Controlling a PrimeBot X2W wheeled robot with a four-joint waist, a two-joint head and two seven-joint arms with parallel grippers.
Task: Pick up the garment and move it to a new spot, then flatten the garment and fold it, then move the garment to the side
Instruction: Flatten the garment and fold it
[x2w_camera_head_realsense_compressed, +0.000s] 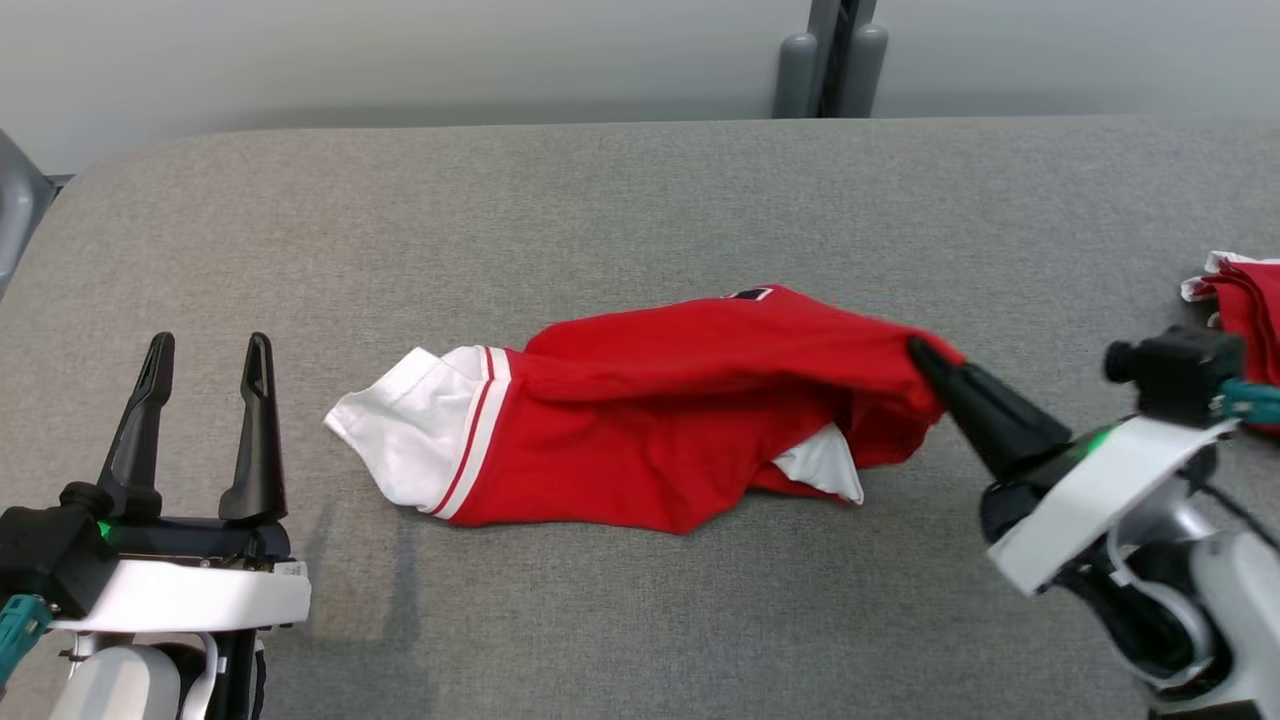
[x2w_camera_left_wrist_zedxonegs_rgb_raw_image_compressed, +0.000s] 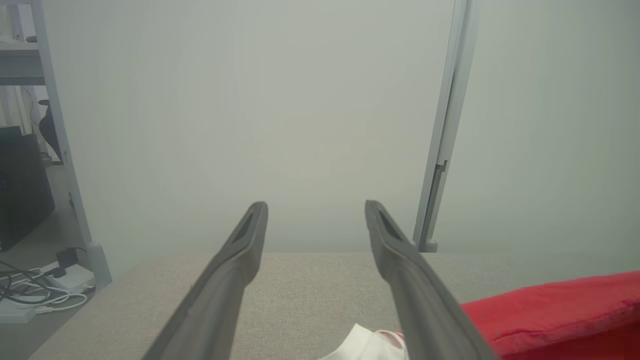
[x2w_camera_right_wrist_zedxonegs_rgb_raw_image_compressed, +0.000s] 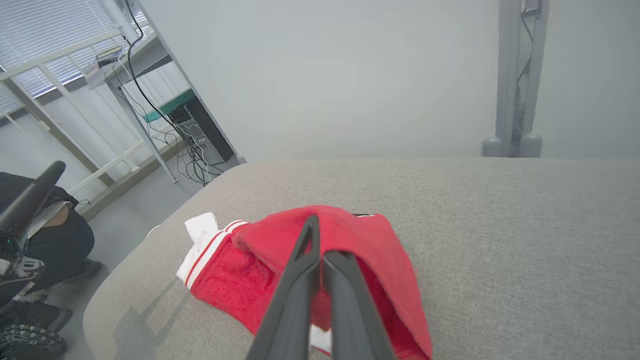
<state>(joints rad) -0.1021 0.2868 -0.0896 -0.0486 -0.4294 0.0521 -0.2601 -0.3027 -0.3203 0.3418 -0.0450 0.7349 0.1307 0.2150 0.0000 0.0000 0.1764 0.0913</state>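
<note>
A crumpled red garment (x2w_camera_head_realsense_compressed: 660, 410) with a white, red-striped sleeve lies in the middle of the grey padded table (x2w_camera_head_realsense_compressed: 640, 200). My right gripper (x2w_camera_head_realsense_compressed: 920, 352) is shut on the garment's right edge, which is lifted well off the table. In the right wrist view the closed fingers (x2w_camera_right_wrist_zedxonegs_rgb_raw_image_compressed: 300, 280) pinch the red fabric (x2w_camera_right_wrist_zedxonegs_rgb_raw_image_compressed: 370, 245), which drapes over their tips. My left gripper (x2w_camera_head_realsense_compressed: 205, 345) stands open at the lower left, apart from the garment, with nothing between its fingers. The left wrist view shows the open left gripper (x2w_camera_left_wrist_zedxonegs_rgb_raw_image_compressed: 316, 206) over the table, with the garment (x2w_camera_left_wrist_zedxonegs_rgb_raw_image_compressed: 550, 310) at lower right.
Another red and white cloth (x2w_camera_head_realsense_compressed: 1245, 300) lies at the table's right edge. A grey post (x2w_camera_head_realsense_compressed: 830, 60) stands behind the table's far edge. In the right wrist view, a person's dark-clad leg (x2w_camera_right_wrist_zedxonegs_rgb_raw_image_compressed: 55, 240) and cables show on the floor beyond the table's left end.
</note>
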